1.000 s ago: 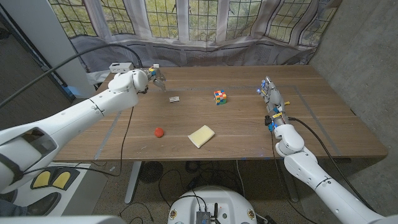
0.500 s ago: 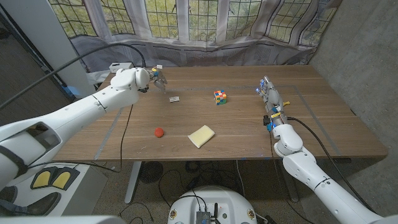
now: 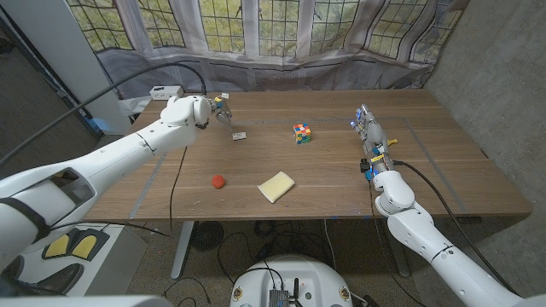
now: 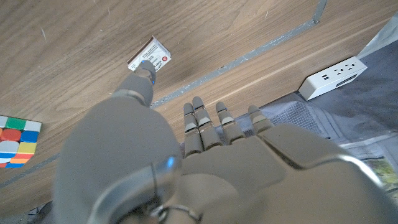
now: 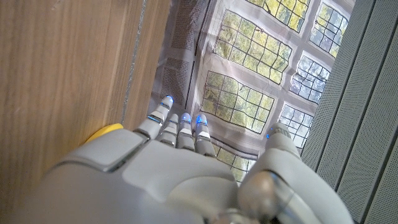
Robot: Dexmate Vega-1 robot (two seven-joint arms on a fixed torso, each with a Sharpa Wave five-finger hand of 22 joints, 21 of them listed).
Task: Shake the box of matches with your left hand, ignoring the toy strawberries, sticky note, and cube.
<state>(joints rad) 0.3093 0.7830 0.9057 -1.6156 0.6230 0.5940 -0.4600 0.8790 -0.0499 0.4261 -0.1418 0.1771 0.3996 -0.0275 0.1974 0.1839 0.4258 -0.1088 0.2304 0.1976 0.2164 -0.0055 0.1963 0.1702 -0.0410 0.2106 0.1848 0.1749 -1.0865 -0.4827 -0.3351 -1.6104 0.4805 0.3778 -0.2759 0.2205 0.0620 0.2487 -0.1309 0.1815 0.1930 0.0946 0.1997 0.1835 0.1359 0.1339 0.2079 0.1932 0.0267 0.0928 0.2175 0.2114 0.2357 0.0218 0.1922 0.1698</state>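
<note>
The small white box of matches (image 3: 240, 135) lies on the wooden table (image 3: 341, 183) at the back left. My left hand (image 3: 217, 109) hovers just behind and to the left of it, fingers apart and holding nothing. In the left wrist view the thumb of my left hand (image 4: 186, 162) reaches to the edge of the box of matches (image 4: 150, 56); I cannot tell whether it touches. My right hand (image 3: 372, 136) hovers on its edge above the right of the table, fingers straight, with nothing in it.
A multicoloured cube (image 3: 302, 132) sits right of the box. A red toy strawberry (image 3: 218, 181) and a yellow sticky note (image 3: 276, 186) lie nearer the front edge. A white power strip (image 3: 165, 91) sits off the table's back left corner.
My left hand has shifted a little to the right, closer to the box of matches. The right hand and the objects have stayed put.
</note>
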